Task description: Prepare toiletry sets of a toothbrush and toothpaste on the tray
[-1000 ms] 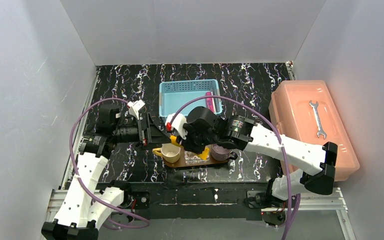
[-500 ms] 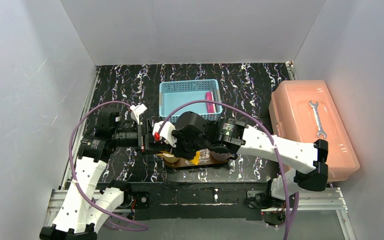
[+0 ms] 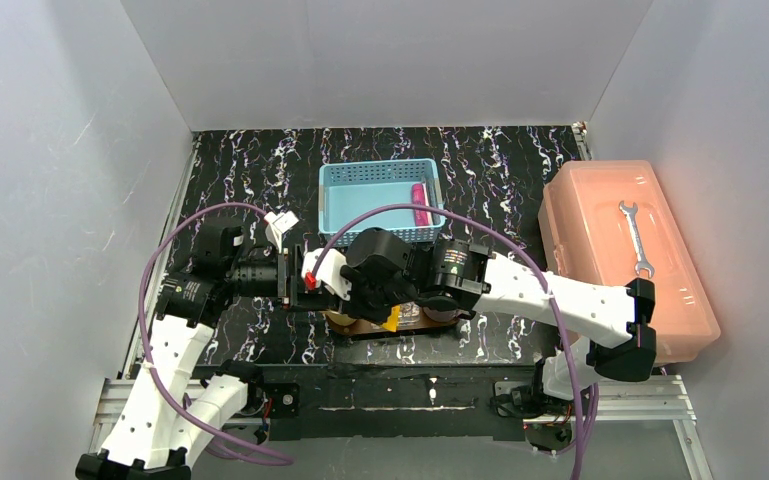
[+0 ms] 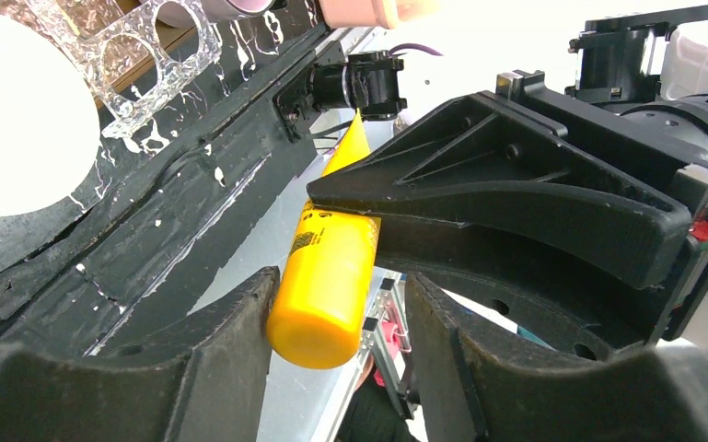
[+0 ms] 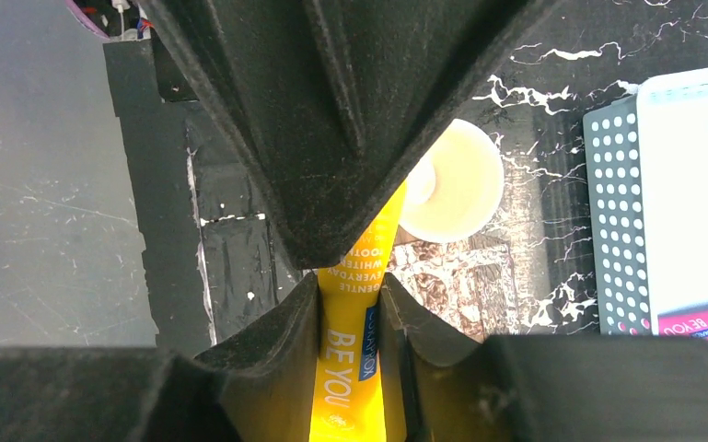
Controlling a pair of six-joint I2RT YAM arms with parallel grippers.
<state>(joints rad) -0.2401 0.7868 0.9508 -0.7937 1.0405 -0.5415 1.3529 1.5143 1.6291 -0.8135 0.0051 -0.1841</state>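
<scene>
Reaching in from the left, the left end effector (image 4: 336, 304) is set around the capped end of the yellow toothpaste tube (image 4: 331, 262). Its jaws are seen parted: the tube is touched by one finger (image 4: 226, 345), and a gap appears to be left at the other, though the angle is poor. The tube is held off the black marbled worktop (image 3: 240, 170), and its flat end is clamped firmly by the right end effector (image 5: 350, 313), whose fingers are pressed against both faces. From above, the tube is seen over the dark-brown tray (image 3: 365, 331), next to a cream cup (image 5: 456, 184) standing on that tray. Farther back, a light-blue basket (image 3: 375, 163) is placed on the worktop, and the pink toothpaste tube (image 3: 419, 200) is lying inside it by its right wall. At the right edge, a wrench (image 3: 638, 238) is laid on a salmon-pink box (image 3: 600, 210).
</scene>
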